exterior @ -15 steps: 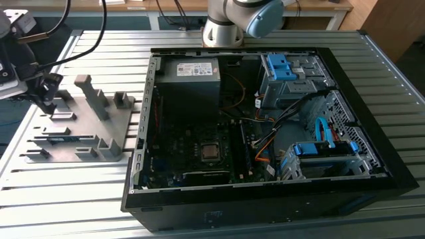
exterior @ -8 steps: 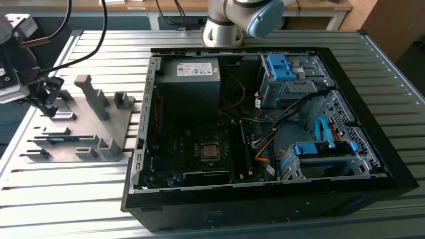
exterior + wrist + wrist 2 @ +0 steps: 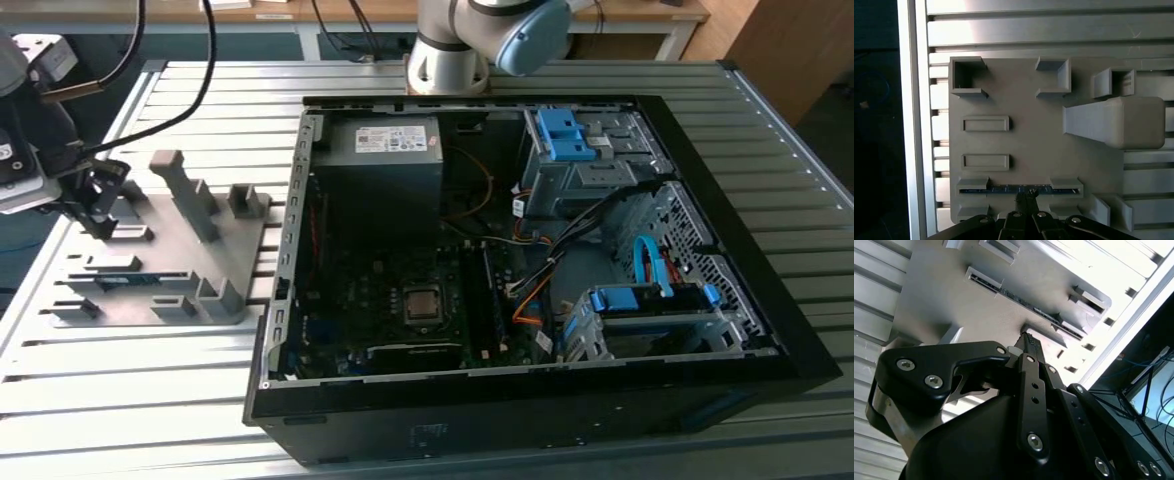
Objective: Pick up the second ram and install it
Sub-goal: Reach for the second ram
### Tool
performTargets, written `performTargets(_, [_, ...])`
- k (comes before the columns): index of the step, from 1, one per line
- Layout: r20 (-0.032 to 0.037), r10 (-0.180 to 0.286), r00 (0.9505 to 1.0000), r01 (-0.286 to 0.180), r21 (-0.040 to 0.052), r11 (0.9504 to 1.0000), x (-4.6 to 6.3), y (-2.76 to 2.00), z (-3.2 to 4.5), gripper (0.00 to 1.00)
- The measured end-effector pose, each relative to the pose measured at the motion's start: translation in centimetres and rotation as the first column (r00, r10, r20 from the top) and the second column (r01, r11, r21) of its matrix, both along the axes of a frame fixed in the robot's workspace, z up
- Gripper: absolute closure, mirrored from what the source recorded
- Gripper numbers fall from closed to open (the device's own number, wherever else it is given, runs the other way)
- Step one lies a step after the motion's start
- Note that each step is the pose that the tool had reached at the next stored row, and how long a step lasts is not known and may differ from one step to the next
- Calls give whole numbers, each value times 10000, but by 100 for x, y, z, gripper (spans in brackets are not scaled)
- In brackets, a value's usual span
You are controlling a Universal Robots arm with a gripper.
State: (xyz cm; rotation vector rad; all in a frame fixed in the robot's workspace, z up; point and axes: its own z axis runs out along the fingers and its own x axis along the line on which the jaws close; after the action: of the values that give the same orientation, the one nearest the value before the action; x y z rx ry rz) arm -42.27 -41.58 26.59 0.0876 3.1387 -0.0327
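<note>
The second ram stands on edge in the second-nearest slot of the grey holder block, on the table at the exterior view's left. Both wrist views show it as a thin dark green-blue strip between two grey end posts. My gripper hangs above the holder. In both wrist views its black fingertips are pressed together just short of the stick's middle. The gripper is shut and holds nothing.
The open black computer case lies to the right of the holder, its motherboard facing up. A tall grey post and several open pockets stand on the holder. Two other slots there hold nothing. The table's edge runs close by.
</note>
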Motion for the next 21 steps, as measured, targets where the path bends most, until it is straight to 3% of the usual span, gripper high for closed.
performTargets(13, [-1, 1, 10000, -1, -1, 10000, -1, -43, -81, 90])
performTargets(21, [-3, 0, 10000, 0, 6, 10000, -1, -172, -200, 90])
